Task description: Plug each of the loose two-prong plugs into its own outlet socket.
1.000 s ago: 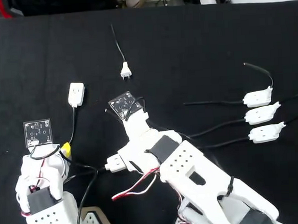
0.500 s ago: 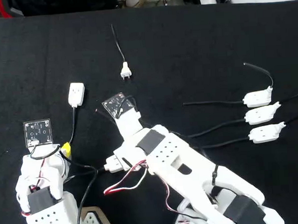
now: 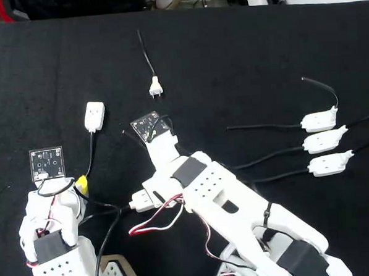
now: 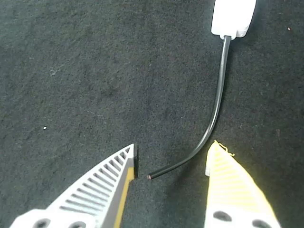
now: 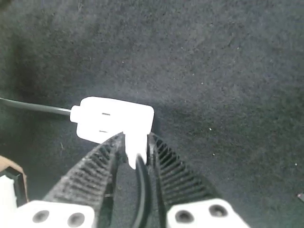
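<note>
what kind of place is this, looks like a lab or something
Probably a robotics lab bench: a table draped in black cloth, a white left arm and right arm side by side, and short-corded outlet sockets and a loose plug laid out as practice pieces.

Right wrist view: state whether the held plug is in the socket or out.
Out. Both socket slots show empty; the plug sits beside it, clamped in the right pincer.

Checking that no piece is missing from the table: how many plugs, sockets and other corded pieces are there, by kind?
Two-prong plugs: 2, the loose plug and the held plug
Outlet sockets: 2, the socket by the left arm and the socket by the held plug
Corded white connectors at the table's right: 3
Total: 7
</note>
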Robot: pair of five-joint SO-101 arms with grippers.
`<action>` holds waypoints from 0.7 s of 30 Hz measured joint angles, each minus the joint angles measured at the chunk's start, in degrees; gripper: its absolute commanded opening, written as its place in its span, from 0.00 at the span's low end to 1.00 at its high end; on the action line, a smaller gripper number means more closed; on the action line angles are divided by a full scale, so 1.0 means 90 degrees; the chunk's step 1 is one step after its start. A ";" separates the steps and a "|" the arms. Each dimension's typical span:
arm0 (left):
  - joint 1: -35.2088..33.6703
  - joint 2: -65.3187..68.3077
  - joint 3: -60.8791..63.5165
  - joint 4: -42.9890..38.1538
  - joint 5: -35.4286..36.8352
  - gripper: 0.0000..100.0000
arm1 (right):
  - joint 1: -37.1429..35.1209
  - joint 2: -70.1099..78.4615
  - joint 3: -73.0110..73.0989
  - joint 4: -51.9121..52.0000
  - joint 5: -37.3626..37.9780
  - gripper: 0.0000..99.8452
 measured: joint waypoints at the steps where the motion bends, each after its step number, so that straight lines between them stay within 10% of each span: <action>1: 0.0000 0.0000 0.0000 0.0000 0.0000 0.24 | -0.0078 0.0000 0.0049 -0.0068 0.0000 0.01; 21: 0.0000 0.0000 0.0000 0.0000 0.0000 0.24 | -0.0420 0.1143 -0.0205 -0.0596 -0.0527 0.01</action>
